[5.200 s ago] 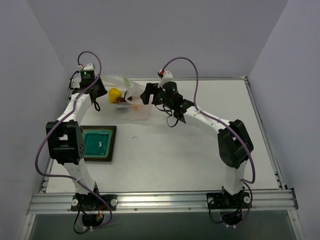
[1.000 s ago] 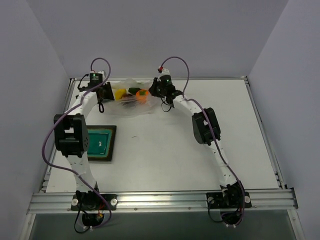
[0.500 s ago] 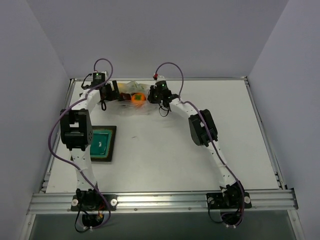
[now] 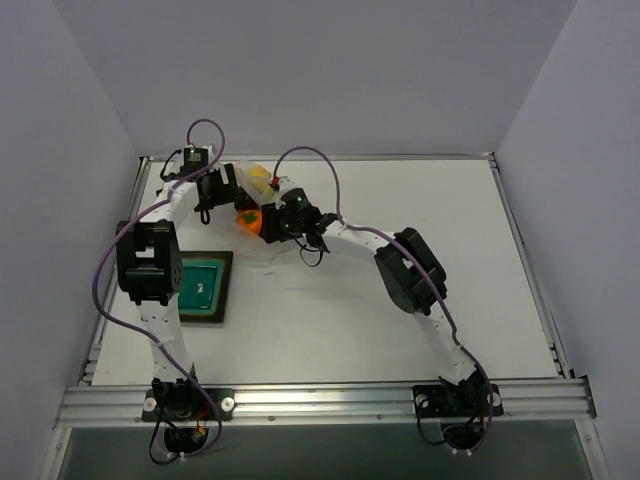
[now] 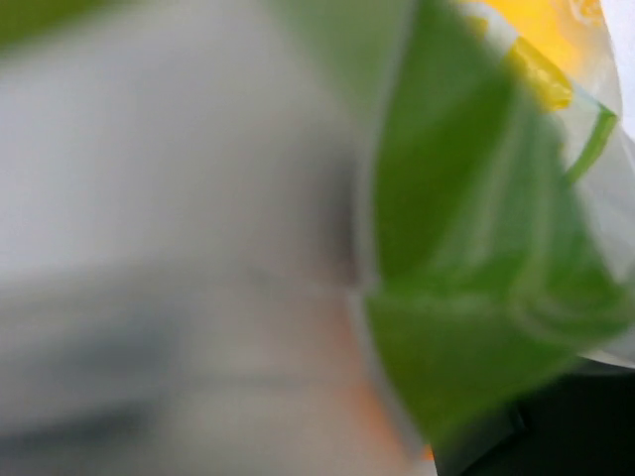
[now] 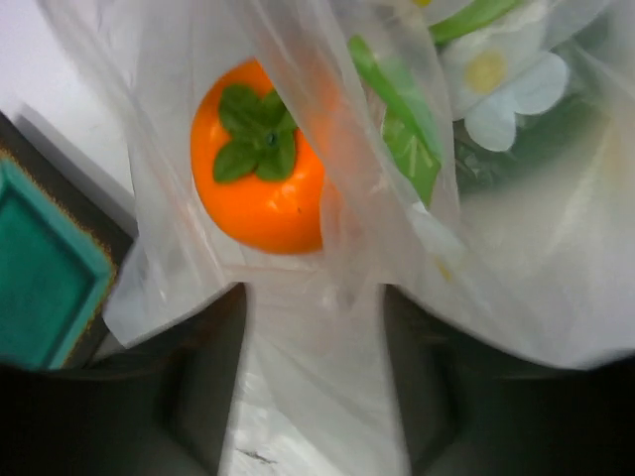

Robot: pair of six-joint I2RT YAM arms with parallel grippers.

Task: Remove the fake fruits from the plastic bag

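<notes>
Plainly the orange fruit (image 6: pixel 260 183) sits inside the bag (image 6: pixel 496 248) at the desk's (image 4: pixel 470 230) far left; hard, glossy, light, it will likely slip under soft film, so grip across its middle; right claw (image 6: pixel 316 327) spread, film lying between; left claw (image 4: pixel 222 186) impossible to tell.

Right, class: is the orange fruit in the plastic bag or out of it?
In. The right wrist view shows the orange fruit behind translucent film of the plastic bag.
</notes>
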